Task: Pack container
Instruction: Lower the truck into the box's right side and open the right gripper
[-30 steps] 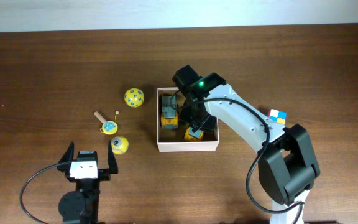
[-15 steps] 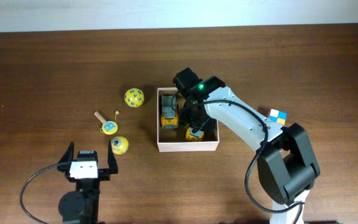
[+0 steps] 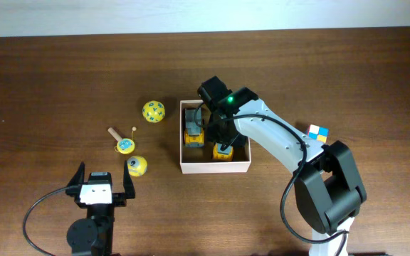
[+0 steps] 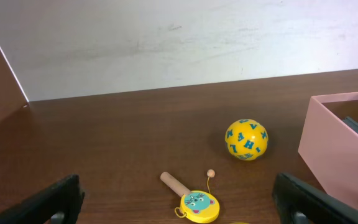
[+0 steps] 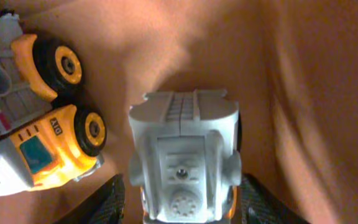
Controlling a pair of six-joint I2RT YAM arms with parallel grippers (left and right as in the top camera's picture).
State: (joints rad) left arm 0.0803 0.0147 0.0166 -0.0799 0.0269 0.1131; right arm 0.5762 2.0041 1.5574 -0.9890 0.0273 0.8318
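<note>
- Seen from overhead, the container sits at centre frame. A yellow truck lies along its left wall.
- My right gripper is down inside the container, toward its lower right. Its fingers are open on both sides of a grey toy.
- In the right wrist view, the tan floor lies beneath the toy and the truck's wheels show at upper left. I cannot tell whether the toy touches the floor.
- I judge the step in hand to be closing on this toy to straighten it. I'd close the fingers, straighten it and keep it apart from the truck. I'd then part the fingers only slightly, clear of the wall, and lift straight up.
- My left gripper rests at lower left, fingers spread and holding nothing.
- Unpacked at left are an upper ball, a lower ball and a drum. A cube lies at right.
</note>
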